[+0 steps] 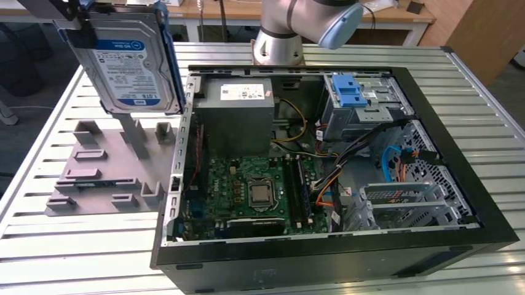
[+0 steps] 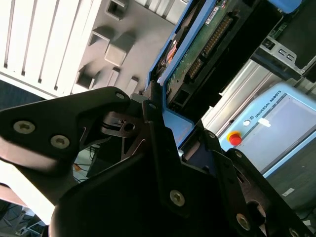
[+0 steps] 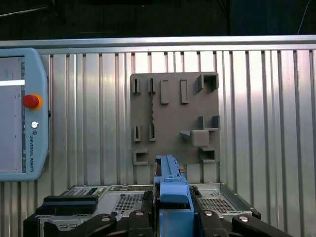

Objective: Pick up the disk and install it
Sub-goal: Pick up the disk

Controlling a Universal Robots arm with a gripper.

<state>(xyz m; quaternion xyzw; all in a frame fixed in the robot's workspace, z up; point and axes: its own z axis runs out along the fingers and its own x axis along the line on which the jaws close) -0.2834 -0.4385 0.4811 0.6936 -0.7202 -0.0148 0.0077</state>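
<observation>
The disk (image 1: 127, 58), a silver hard drive with a white-and-blue label and blue rails, hangs upright in the air above the grey slotted holder plate (image 1: 107, 175), at the exterior view's left of the open computer case (image 1: 328, 264). My gripper (image 1: 82, 27) is shut on its upper end. In the second wrist view the disk's green circuit-board side (image 2: 207, 44) runs away from the black fingers (image 2: 153, 123). In the first wrist view its blue rail edge (image 3: 170, 190) sits clamped between the fingers (image 3: 140, 217), above the holder plate (image 3: 173, 118).
Inside the case are a grey power-supply box (image 1: 238, 114), a motherboard (image 1: 250, 187), loose cables and a metal drive cage with a blue latch (image 1: 357, 95). The arm's base (image 1: 279, 46) stands behind the case. A teach pendant (image 3: 19, 113) lies on the slatted table.
</observation>
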